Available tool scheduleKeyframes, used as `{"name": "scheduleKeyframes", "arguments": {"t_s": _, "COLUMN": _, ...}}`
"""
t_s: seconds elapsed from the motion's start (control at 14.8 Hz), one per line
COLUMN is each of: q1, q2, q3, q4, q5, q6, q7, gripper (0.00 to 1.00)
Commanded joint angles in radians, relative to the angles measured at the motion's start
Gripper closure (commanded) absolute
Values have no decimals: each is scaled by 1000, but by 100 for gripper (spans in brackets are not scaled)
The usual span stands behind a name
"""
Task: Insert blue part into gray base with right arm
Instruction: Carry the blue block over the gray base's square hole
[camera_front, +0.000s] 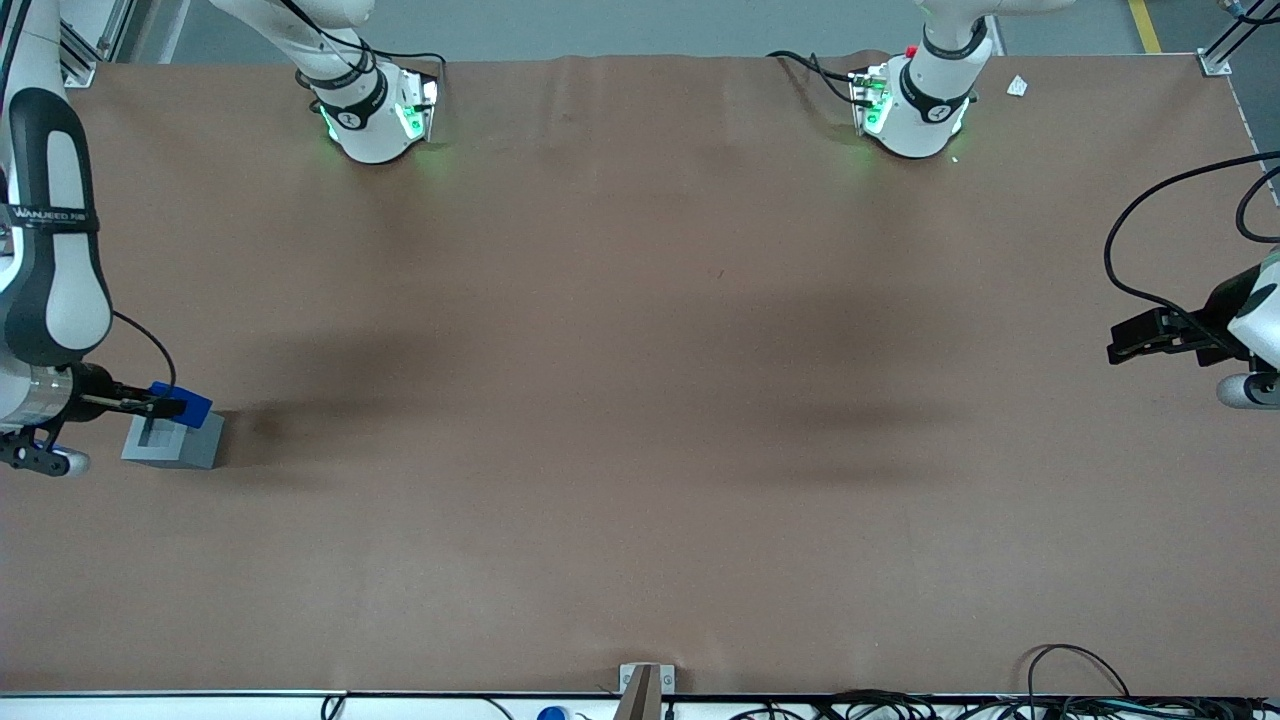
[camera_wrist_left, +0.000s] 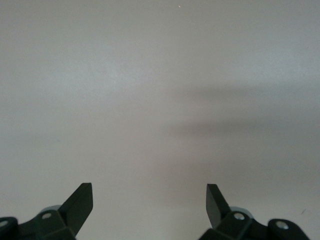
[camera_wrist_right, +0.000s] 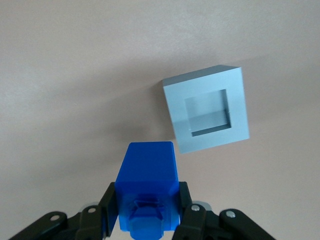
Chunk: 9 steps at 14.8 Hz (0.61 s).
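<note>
- Pincer (camera_front: 160, 405) in my front view sits at the working arm's end of the table (camera_front: 640, 400), clamped on the blue part (camera_front: 182, 403), hovering over the gray base (camera_front: 175, 440).
- Right wrist view: blue part (camera_wrist_right: 147, 187) held; base (camera_wrist_right: 207, 110) toward one o'clock, recess empty.
- Pickup done; I judge alignment and insertion remain.

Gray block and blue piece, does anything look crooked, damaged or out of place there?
Nothing looks damaged. The gray block sits flat on the table with its square hole open and empty. The blue piece is gripped in the right arm's hand above the table, not yet lined up over the hole.
</note>
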Motion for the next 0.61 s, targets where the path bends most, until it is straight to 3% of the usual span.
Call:
{"name": "scheduleKeyframes", "arguments": {"t_s": 0.0, "q1": -42, "q2": 33, "q3": 13, "q4": 52, "q5": 8, "q6": -14, "q7": -53, "gripper": 99}}
{"name": "scheduleKeyframes", "arguments": {"t_s": 0.54, "q1": -84, "q2": 92, "q3": 13, "q4": 109, "q5": 2, "q6": -16, "q7": -122, "gripper": 99}}
